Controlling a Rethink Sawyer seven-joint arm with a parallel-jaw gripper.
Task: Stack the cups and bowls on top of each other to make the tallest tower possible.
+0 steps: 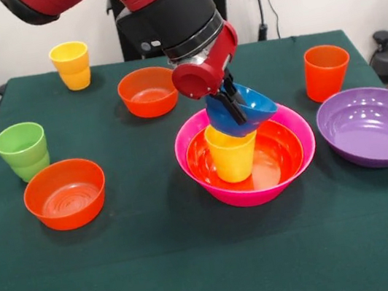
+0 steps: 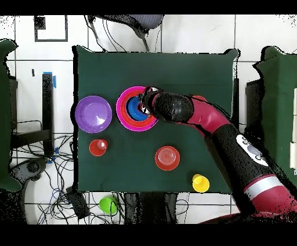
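Note:
The tower stands at the table's middle. Its base is the largest pink bowl (image 1: 250,196), which holds the large orange bowl (image 1: 283,147). A yellow cup (image 1: 231,158) stands upright inside them. My gripper (image 1: 231,107) is shut on the rim of the small blue bowl (image 1: 254,106) and holds it tilted against the top of that cup. In the overhead view the gripper (image 2: 147,104) and the blue bowl (image 2: 137,109) sit over the pink bowl (image 2: 120,108). The large purple bowl (image 1: 374,124) lies loose beside the tower.
Loose on the table are an orange cup (image 1: 326,71), two small orange bowls (image 1: 65,194) (image 1: 148,91), a green cup (image 1: 23,150) and a second yellow cup (image 1: 72,65). The arm (image 2: 232,139) crosses the table's side in the overhead view.

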